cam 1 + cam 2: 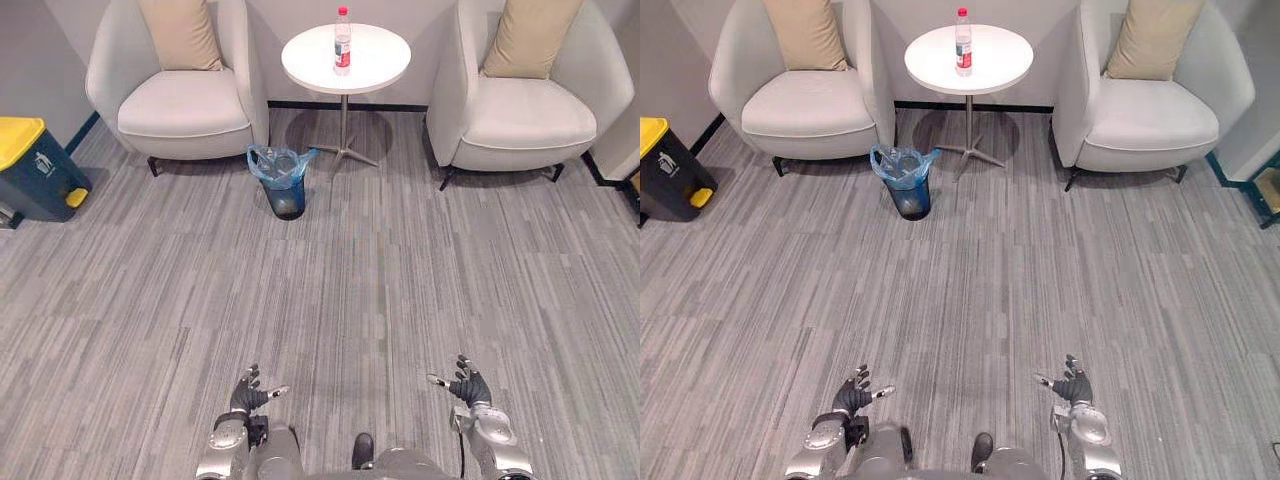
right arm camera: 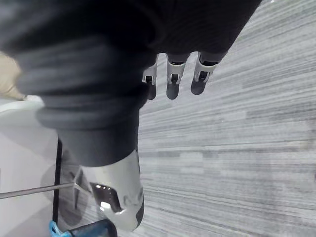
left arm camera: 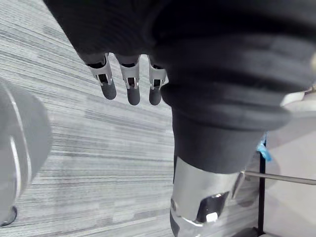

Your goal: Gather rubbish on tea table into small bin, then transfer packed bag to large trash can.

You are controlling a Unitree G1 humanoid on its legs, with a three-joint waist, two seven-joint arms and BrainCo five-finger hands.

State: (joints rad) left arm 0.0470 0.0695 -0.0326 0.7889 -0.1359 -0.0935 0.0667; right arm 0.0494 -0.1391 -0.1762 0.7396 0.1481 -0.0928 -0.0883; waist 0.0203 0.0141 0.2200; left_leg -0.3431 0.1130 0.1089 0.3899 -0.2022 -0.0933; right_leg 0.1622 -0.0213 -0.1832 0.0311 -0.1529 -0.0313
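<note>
Task barely begun: left hand [image 1: 250, 393] and right hand [image 1: 466, 385] hover open, empty, far from the desk [image 1: 382, 56]; next, likely approach and grasp the bottle [image 1: 342, 42].

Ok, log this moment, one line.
left hand open, empty | right hand open, empty | red-capped clear plastic bottle upright on round white table | small blue-bagged bin on floor

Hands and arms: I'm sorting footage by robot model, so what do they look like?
The left arm and right arm are silver-grey. The left hand and right hand match: a dark ribbed cover over wrist and back, slim silver fingers with rounded dark tips, and a thicker silver thumb set apart. No markings can be made out.
</note>
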